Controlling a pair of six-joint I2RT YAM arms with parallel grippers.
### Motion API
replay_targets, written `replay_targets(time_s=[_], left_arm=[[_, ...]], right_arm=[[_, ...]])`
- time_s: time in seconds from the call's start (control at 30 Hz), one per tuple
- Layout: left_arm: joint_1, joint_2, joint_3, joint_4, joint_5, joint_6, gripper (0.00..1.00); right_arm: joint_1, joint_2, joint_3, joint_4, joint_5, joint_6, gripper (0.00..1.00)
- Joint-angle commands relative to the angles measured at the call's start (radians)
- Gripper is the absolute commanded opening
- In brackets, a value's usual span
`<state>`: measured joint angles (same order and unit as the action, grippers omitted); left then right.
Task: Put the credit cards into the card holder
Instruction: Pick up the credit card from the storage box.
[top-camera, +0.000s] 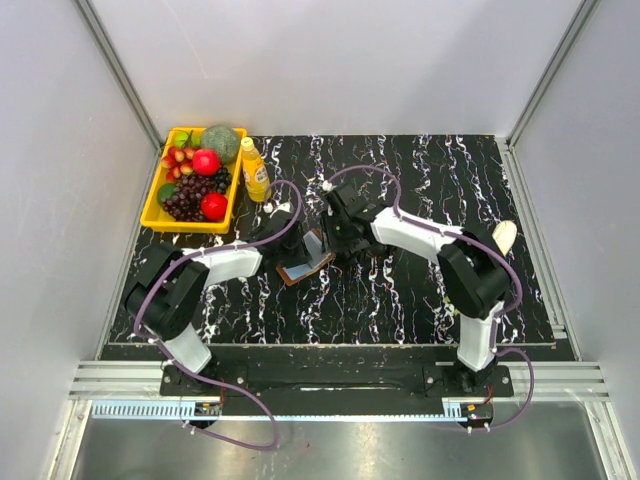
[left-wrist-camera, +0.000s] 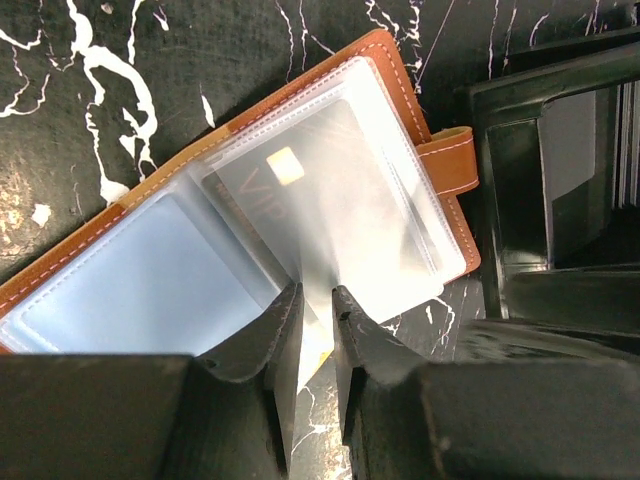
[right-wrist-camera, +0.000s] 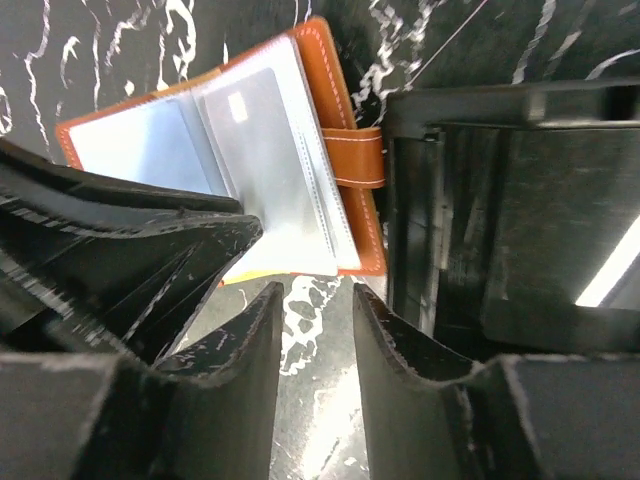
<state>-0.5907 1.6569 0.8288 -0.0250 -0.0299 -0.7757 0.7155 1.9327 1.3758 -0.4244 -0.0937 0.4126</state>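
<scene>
Left claw (left-wrist-camera: 317, 300): fingers drawn narrow, nipped on the near edge of a clear sleeve leaf of the card holder (left-wrist-camera: 240, 230). The contact itself is partly hidden.

Card holder: brown leather, lying open near the middle of the surface (left-wrist-camera: 80, 120), directly ahead of the left claw and touching it. Long axis runs diagonally, near-left to far-right in the left wrist view, with the strap tab on the far-right side.

Credit card (left-wrist-camera: 320, 190): one, chip showing, already inside the pinched sleeve.

Right claw (right-wrist-camera: 313, 300): jaws partly apart, nothing between them. The holder lies ahead and to its left, near.

Black box (right-wrist-camera: 470, 200): on the right claw's right, just beside the holder's strap side. Contents unclear.

Judgement: the right claw is nearer the box, so any next card likely falls to it, fed along the holder's diagonal into a held-open sleeve.
</scene>
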Motion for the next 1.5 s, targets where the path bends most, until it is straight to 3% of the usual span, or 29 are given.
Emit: replay_targets(time_s=[0.0,0.17,0.37,0.4,0.57,0.8,1.13,1.27,1.47], left_arm=[[-0.001,0.009,0.007,0.057,0.012,0.003,0.23],[-0.001,-0.019,-0.010,0.053,-0.002,0.012,0.23],[-0.001,-0.089,-0.043,0.074,-0.013,0.015,0.24],[-0.001,-0.101,-0.043,0.066,-0.013,0.018,0.25],[0.000,-0.126,-0.036,0.036,-0.030,0.036,0.26],[0.003,-0.138,-0.051,0.040,-0.013,0.029,0.25],[0.006,-0.148,-0.074,0.059,0.001,0.024,0.25],[0.006,-0.140,-0.072,0.062,0.007,0.023,0.25],[0.008,-0.140,-0.073,0.065,0.008,0.021,0.25]], right_arm=[[-0.002,-0.158,0.052,-0.014,0.175,-0.070,0.43],[-0.082,-0.164,0.086,-0.111,0.245,-0.101,0.49],[-0.149,-0.106,0.080,-0.160,0.203,-0.164,0.54],[-0.149,-0.095,0.077,-0.160,0.203,-0.175,0.60],[-0.151,-0.011,0.127,-0.171,0.166,-0.218,0.68],[-0.149,0.109,0.256,-0.247,0.175,-0.241,0.75],[-0.105,0.173,0.243,-0.272,0.222,-0.279,0.82],[-0.093,0.216,0.264,-0.312,0.278,-0.256,0.77],[-0.091,0.175,0.233,-0.274,0.242,-0.242,0.53]])
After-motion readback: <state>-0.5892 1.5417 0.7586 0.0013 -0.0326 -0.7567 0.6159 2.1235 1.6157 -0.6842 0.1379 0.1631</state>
